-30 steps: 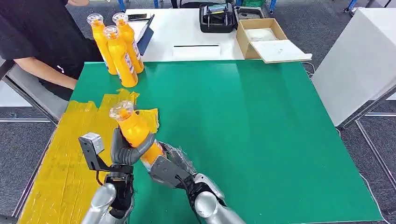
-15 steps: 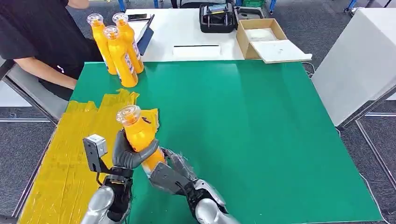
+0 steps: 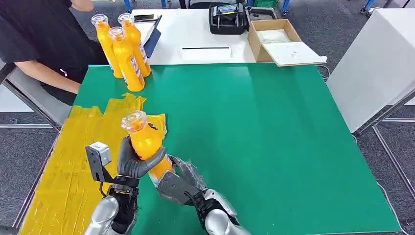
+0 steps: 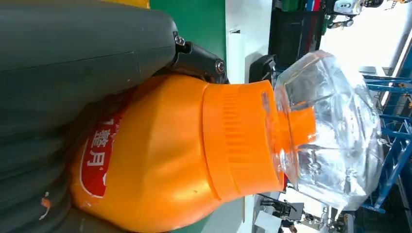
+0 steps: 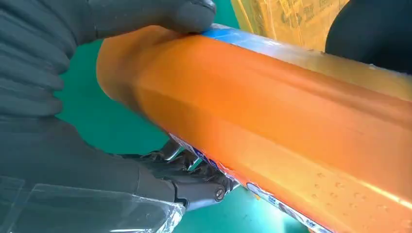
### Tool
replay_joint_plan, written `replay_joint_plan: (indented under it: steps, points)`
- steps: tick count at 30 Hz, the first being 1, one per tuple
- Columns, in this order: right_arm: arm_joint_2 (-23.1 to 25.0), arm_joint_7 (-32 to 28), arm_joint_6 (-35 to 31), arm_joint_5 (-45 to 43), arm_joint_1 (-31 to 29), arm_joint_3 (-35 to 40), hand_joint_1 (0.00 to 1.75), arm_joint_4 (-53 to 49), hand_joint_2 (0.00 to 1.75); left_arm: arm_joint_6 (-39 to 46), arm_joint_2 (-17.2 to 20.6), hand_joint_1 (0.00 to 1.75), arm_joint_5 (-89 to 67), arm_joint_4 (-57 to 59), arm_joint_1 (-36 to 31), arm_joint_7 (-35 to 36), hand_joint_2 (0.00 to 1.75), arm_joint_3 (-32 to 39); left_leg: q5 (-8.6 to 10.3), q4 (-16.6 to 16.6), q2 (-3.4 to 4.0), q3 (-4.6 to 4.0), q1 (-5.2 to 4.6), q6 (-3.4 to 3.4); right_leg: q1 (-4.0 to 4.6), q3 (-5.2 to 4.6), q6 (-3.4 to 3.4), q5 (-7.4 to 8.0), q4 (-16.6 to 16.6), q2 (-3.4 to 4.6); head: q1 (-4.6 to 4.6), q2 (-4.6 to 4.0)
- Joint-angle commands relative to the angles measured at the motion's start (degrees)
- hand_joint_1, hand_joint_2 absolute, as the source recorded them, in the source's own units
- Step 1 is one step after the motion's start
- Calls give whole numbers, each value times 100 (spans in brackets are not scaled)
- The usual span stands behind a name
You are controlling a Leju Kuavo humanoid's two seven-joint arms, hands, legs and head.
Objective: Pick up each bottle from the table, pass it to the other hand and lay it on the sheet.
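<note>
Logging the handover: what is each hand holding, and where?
Both hold the orange bottle: left hand around its upper body, right hand at its base.

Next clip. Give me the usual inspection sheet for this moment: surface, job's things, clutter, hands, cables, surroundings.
Surface: green table with a crinkled yellow sheet along its left side.
Job's things: one orange bottle held tilted between both hands over the sheet's edge; three standing bottles at the far left corner.
Clutter: nothing seen on the green table.
Hands: left hand grips the bottle's upper body; right hand holds its lower end.
Cables: a thin cable near the far right corner.
Surroundings: a seated person at far left; a white table behind with a cardboard box and a black case.
</note>
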Motion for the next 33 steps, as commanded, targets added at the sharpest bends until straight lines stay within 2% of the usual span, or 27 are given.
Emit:
replay_joint_plan:
  steps: [1, 8, 9, 10, 15, 16, 17, 18, 20, 24, 29, 33]
  points:
    - [-193, 2, 161, 61, 120, 413, 175, 56, 175, -50, 44, 175, 14, 20, -257, 46, 175, -109, -6, 2, -13, 18, 5, -20, 7, 25, -5, -10, -2, -30, 0, 0]
    - [-222, 115, 159, 131, 143, 210, 175, -174, 175, -73, 9, 175, 63, -231, -47, 143, 175, 15, -5, 1, -7, 12, 4, -16, 5, 18, -3, -7, -2, -22, 0, 0]
    - [-247, 131, 84, 162, 162, 135, 37, -292, 175, -118, -1, 175, 161, -221, -38, 164, 175, 68, -2, 0, -9, 9, 3, -12, 4, 14, -3, -5, -2, -20, 0, 0]
    - [-274, 207, 153, -8, 190, -58, 0, -428, 0, -330, 5, 175, 491, -144, -48, 251, 175, 158, -6, 1, -9, 16, 4, -18, 5, 22, -4, -8, -1, -26, 0, 0]
    - [-699, 324, 14, 143, 254, -531, 0, -1098, 0, -904, 99, 175, 1236, 528, -231, 247, 175, 774, -1, -4, -11, 18, -1, -17, 1, 22, -2, -4, -4, -24, 0, 0]
    - [-978, 376, -507, 318, 440, -816, 0, -1584, 0, -1025, 103, 175, 1225, 811, -414, 231, 175, 912, 2, -6, -12, 12, -1, -13, 0, 18, -1, -1, -6, -23, 2, 0]
    - [-1241, 390, -264, 268, 581, -1028, 0, -1987, 0, -1178, 86, 175, 1189, 1080, -579, 197, 175, 1037, 2, -6, -16, 20, 0, -18, 2, 29, -2, -3, -8, -32, 0, 0]
    - [-1286, 362, -144, 254, 673, -1190, 0, -2126, 0, -1244, 57, 175, 1146, 1169, -639, 178, 175, 1091, 7, -9, -32, 15, -2, -13, -1, 28, 0, -4, -9, -46, -2, 0]
    - [-1239, 328, -21, 358, 762, -1331, 0, -2128, 0, -1305, 10, 175, 1088, 1263, -713, 176, 175, 1123, 9, -6, -54, 16, -3, -16, -1, 26, 0, -8, -6, -69, 0, 0]
    - [-1147, 276, -117, 460, 774, -1307, 0, -1987, 0, -1310, 4, 175, 1036, 1330, -806, 168, 175, 1054, 1, -2, -26, 8, -3, -12, 1, 13, -1, -1, -4, -28, 0, 0]
    - [-1141, 279, -135, 463, 821, -1394, 0, -2110, 0, -1302, 20, 175, 1020, 1404, -903, 163, 175, 1020, -5, 4, -25, 20, -3, -25, 3, 26, -5, -11, 4, -44, 0, 0]
    - [-1108, 289, -146, 474, 762, -1436, 0, -2012, 0, -1147, 29, 175, 806, 1588, -1098, 52, 175, 974, 1, 0, -12, 5, -2, -12, 2, 9, -1, 1, -3, -21, -2, 0]
